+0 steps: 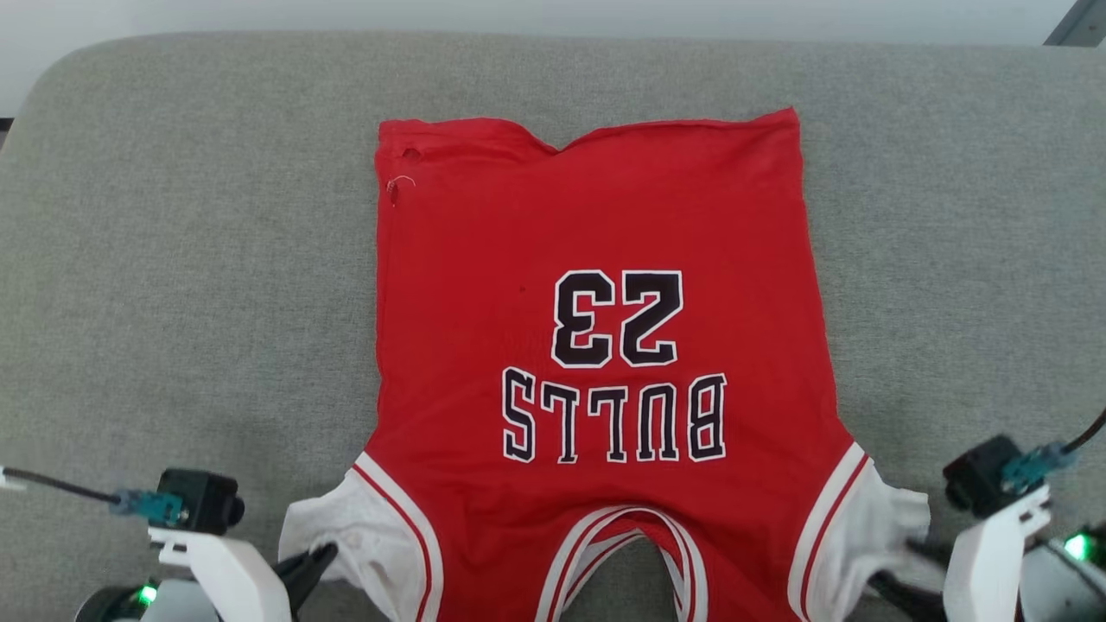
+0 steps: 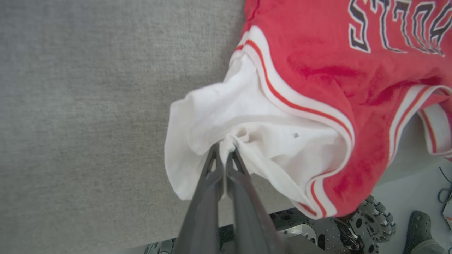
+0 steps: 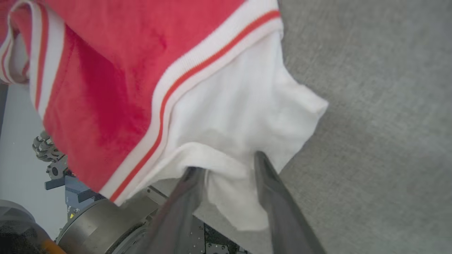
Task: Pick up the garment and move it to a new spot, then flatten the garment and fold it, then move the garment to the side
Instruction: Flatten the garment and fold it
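left pincer point(image 2: 223, 150) clamps one sleeve point(image 2: 212, 113) of the garment point(image 1: 605, 216); right pincer point(image 3: 226, 162) gapes around the other.

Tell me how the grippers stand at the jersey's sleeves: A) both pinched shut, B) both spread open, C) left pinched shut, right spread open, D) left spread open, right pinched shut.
C: the left gripper is closed on the garment at a white sleeve, while the right gripper has its fingers apart with sleeve cloth between them.

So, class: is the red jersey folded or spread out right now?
Spread out: the garment lies front up, number and lettering fully showing, a white sleeve out on each side.
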Robot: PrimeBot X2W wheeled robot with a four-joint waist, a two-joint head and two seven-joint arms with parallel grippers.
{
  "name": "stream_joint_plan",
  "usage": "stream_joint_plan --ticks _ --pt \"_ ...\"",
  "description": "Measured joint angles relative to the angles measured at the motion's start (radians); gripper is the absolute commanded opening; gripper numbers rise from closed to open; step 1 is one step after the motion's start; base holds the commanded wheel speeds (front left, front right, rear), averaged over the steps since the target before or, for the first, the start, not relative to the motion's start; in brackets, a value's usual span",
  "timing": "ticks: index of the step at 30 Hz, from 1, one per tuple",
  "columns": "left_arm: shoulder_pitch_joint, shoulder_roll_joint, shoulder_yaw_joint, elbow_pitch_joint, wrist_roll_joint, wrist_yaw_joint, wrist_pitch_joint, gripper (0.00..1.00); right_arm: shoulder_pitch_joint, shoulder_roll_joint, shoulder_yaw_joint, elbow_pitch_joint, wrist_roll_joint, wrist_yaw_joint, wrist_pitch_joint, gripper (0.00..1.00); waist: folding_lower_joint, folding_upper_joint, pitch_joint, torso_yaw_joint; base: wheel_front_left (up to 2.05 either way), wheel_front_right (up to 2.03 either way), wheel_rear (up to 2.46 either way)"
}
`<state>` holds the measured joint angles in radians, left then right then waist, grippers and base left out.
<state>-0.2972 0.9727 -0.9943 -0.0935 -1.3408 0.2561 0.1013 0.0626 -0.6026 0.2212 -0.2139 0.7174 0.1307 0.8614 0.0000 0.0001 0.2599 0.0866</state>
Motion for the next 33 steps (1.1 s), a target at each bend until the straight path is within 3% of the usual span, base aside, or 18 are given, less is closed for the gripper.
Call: stream_joint_plan --ticks 8,15,26,32,33 --pt "-0.053 -0.028 0.011 0.013 0.048 -0.029 -0.023 0.00 -0.096 0.060 -0.102 -0.137 -0.086 0.000 0.039 1.00 0.0000 0.0000 0.026 0.009 0.00 0.00 0.00" --pt "-0.095 -0.052 0.014 0.026 0.065 -0.051 -0.024 0.00 -0.304 0.152 -0.142 -0.109 -0.174 0.000 -0.009 1.00 0.0000 0.0000 0.059 0.023 0.00 0.00 0.00" --pt "-0.194 -0.118 0.003 0.067 0.119 -0.106 0.003 0.00 -0.742 0.240 -0.140 0.332 -0.321 0.000 -0.147 1.00 0.0001 0.0000 0.127 0.094 0.00 0.00 0.00" --pt "-0.232 -0.157 -0.006 0.102 0.128 -0.137 0.010 0.00 -0.924 0.255 -0.153 0.616 -0.397 0.000 -0.128 1.00 0.0000 0.0000 0.166 0.141 0.00 0.00 0.00" --pt "-0.242 -0.169 -0.008 0.116 0.138 -0.147 0.013 0.00 -0.973 0.264 -0.164 0.710 -0.417 0.000 -0.101 1.00 0.0000 0.0000 0.177 0.156 0.00 0.00 0.00"
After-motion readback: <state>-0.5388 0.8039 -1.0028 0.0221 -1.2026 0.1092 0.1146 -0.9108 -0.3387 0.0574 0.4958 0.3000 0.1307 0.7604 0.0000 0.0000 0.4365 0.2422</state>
